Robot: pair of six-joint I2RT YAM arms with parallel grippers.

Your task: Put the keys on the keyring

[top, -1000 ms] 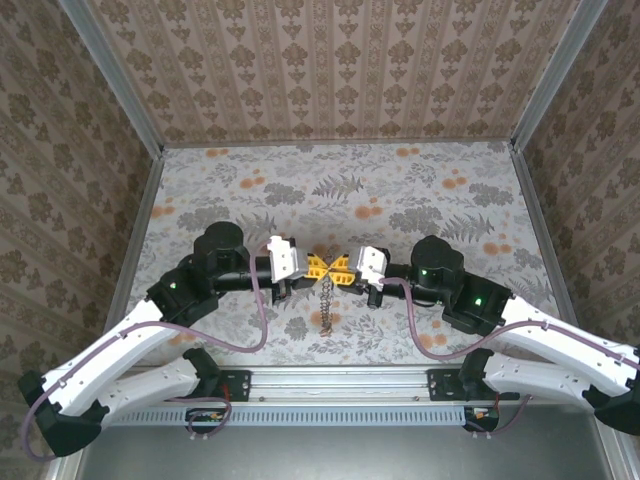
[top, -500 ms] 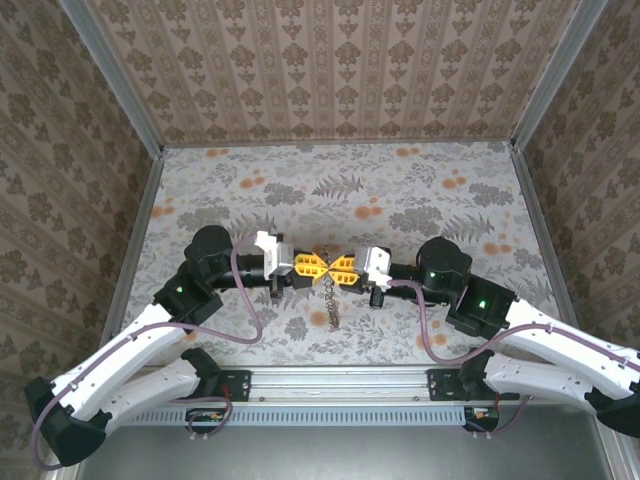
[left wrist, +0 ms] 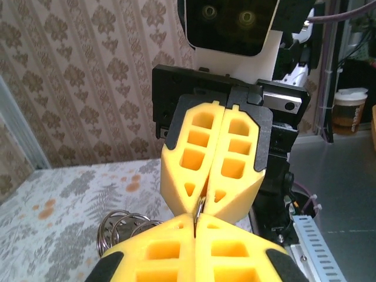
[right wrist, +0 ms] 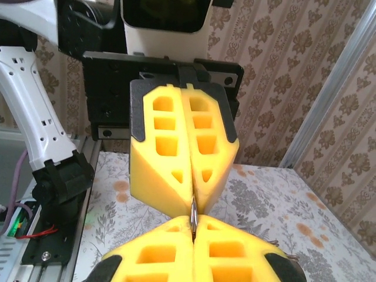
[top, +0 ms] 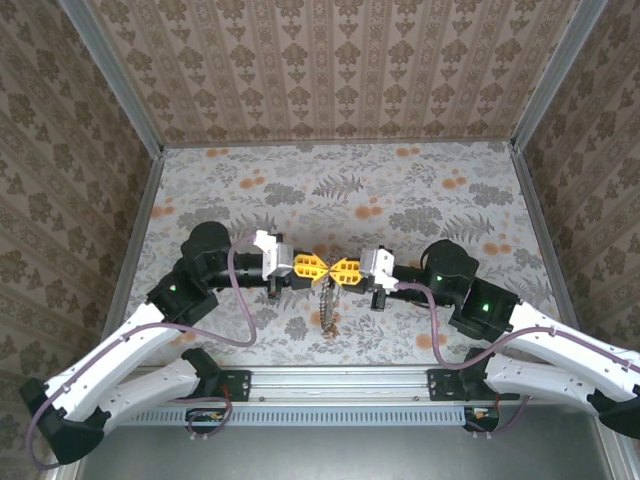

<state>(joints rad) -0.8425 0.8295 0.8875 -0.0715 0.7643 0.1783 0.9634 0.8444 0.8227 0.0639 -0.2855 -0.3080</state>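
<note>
Top external view, starting at the left: the left arm reaches in over the floral table. The left gripper points right, its yellow fingers pressed together. Dead centre, the two grippers meet tip to tip, and the keyring hangs straight down from that meeting point as a thin chain. Whether its lower end touches the table, I cannot tell. A small lump sits at that end, too tiny to call as keys. Moving right, the right gripper points left, fingers squeezed together too, with the right arm trailing off behind it.

Left wrist camera now: its own yellow pads at the bottom are closed on a thin sliver of the keyring's metal. The opposite gripper's pads above nip the same sliver. A bunch of silver wire loops hangs just left of the pinch.

Right wrist camera: own pads low, the other pair above, both clamped on that one metal edge.
</note>
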